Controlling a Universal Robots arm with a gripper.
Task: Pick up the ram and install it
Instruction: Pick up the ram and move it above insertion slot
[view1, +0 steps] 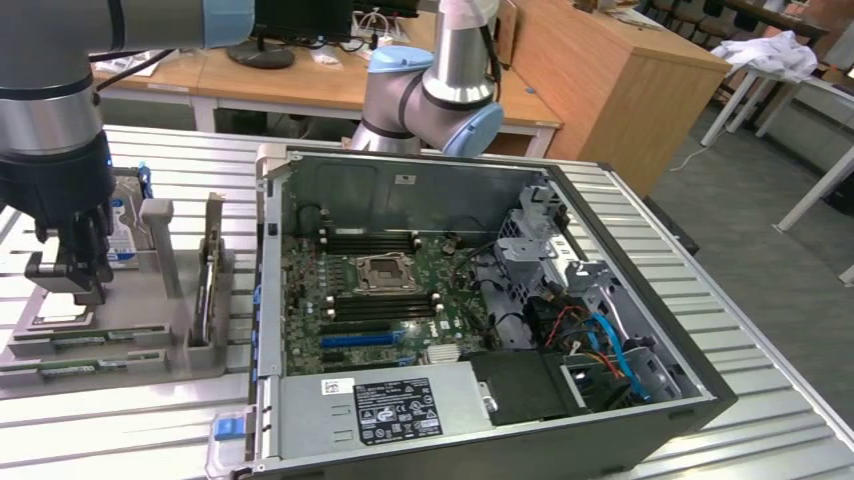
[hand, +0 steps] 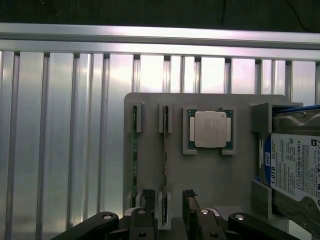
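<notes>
Two thin green sticks stand on edge in the grey holder (hand: 215, 175): the ram (hand: 164, 145) beside the holder's one processor (hand: 210, 129), a second stick (hand: 134, 160) at the holder's outer side. One hard drive (hand: 295, 170) sits in the holder too. Our pincer (hand: 168, 200) hangs spread apart, astride the ram's end. We judge it light, stiff and fragile: hold the flat faces gently, never bend.

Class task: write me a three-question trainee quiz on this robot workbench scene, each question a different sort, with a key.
1. True or false: the hand is shut on the ram.
2. What sits in the grey holder's square recess? A) fan B) processor chip C) battery
3. Name the labelled item beside that recess.
Key: 1 false, it is open, straddling the ram; 2 B; 3 hard drive.
</notes>
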